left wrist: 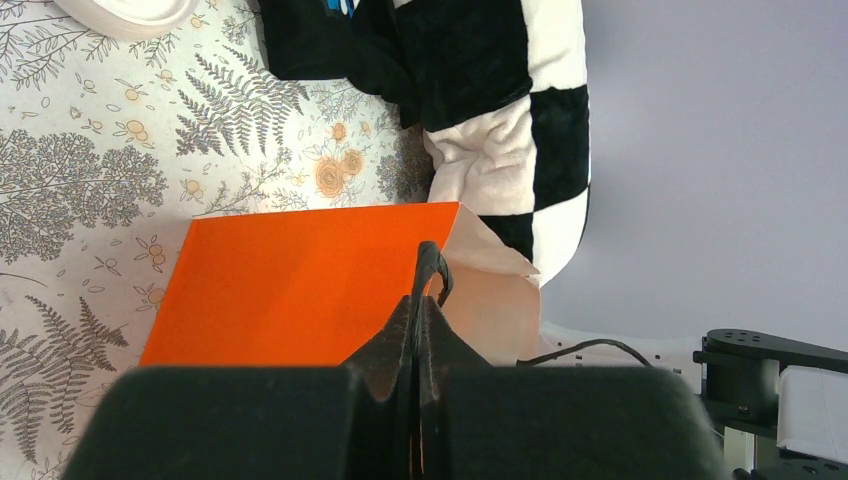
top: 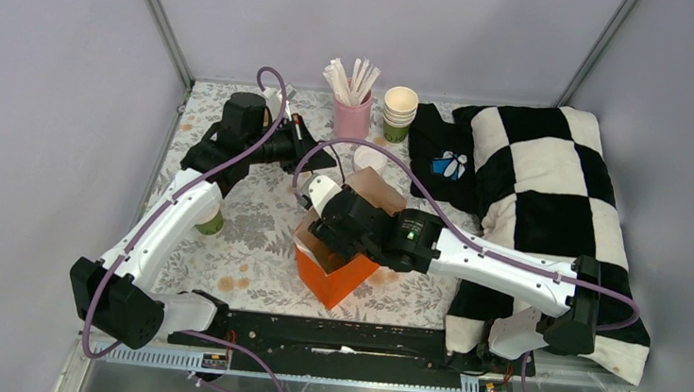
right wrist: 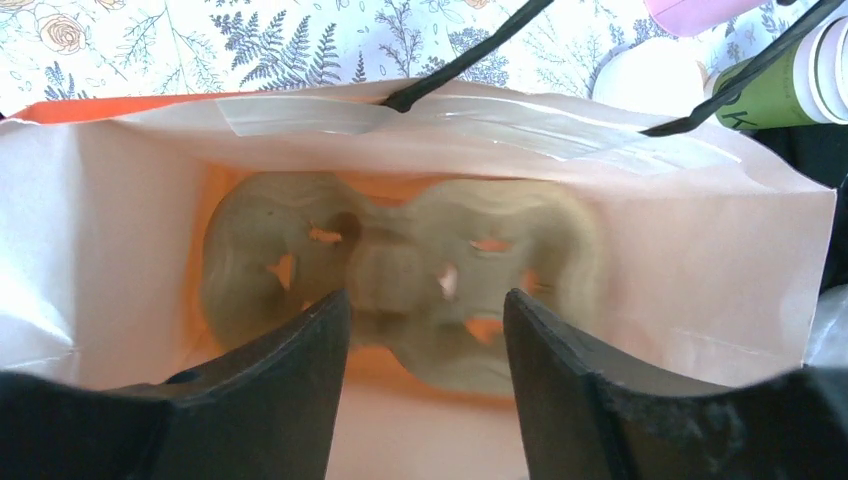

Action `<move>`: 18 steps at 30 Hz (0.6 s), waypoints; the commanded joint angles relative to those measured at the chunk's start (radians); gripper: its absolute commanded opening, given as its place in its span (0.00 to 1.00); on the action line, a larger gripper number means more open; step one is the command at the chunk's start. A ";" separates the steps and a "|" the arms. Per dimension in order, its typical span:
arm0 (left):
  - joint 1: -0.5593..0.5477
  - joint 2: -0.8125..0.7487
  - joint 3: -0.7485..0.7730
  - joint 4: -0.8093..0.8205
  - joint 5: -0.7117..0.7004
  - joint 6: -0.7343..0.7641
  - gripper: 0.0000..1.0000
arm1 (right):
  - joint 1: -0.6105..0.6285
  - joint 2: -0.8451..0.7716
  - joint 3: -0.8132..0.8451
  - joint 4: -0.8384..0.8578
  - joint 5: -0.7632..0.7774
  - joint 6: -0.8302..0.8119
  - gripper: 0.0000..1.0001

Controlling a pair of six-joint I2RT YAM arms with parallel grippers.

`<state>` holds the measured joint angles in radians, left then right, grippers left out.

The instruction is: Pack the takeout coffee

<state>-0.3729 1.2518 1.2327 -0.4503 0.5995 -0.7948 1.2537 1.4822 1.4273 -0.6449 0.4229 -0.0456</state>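
Right gripper (right wrist: 425, 305): fingers apart, empty, above open bag (right wrist: 100, 250), centre frame.
Left gripper (left wrist: 420, 300): pinched shut on bag handle (left wrist: 424, 258).
Cup (top: 212, 224): left of centre, mostly hidden under left arm (top: 171, 219).
Lid (top: 370, 158): upper centre, just above bag.

R tool (right wrist: 425, 310) jaws apart over open bag (right wrist: 120, 230); pulp cup carrier (right wrist: 400, 260) flat at btm.

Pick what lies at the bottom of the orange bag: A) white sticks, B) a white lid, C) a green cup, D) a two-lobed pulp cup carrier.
D: looking down into the bag, the right wrist view shows only a pulp carrier on its floor.
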 commanded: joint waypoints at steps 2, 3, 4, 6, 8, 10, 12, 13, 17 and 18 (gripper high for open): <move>0.005 -0.008 -0.009 0.059 0.005 0.000 0.00 | -0.007 -0.021 0.069 -0.071 -0.014 0.035 0.76; 0.005 -0.008 -0.007 0.057 0.004 0.002 0.00 | -0.007 -0.024 0.103 -0.101 -0.018 0.039 0.79; 0.005 -0.007 -0.005 0.052 0.003 0.005 0.00 | -0.008 -0.028 0.147 -0.128 -0.016 0.060 0.83; 0.006 -0.005 -0.002 0.049 0.003 0.011 0.00 | -0.008 -0.035 0.233 -0.175 0.009 0.087 0.86; 0.005 -0.002 -0.001 0.044 0.003 0.016 0.00 | -0.009 -0.040 0.297 -0.211 0.025 0.093 0.88; 0.005 0.003 0.004 0.041 -0.002 0.020 0.00 | -0.008 -0.041 0.355 -0.240 0.055 0.096 0.89; 0.005 0.010 0.016 0.030 -0.007 0.029 0.00 | -0.008 -0.034 0.407 -0.255 0.100 0.095 0.91; 0.005 0.015 0.021 0.024 -0.007 0.033 0.00 | -0.008 -0.034 0.431 -0.254 0.123 0.092 0.93; 0.005 0.038 0.057 -0.004 -0.009 0.052 0.00 | -0.041 -0.022 0.475 -0.252 0.194 0.094 0.99; 0.005 0.045 0.068 -0.012 -0.009 0.057 0.00 | -0.068 -0.011 0.502 -0.279 0.179 0.110 1.00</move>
<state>-0.3725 1.2736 1.2373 -0.4603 0.5980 -0.7753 1.2453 1.4601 1.8580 -0.8589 0.5228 0.0277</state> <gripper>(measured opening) 0.006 0.985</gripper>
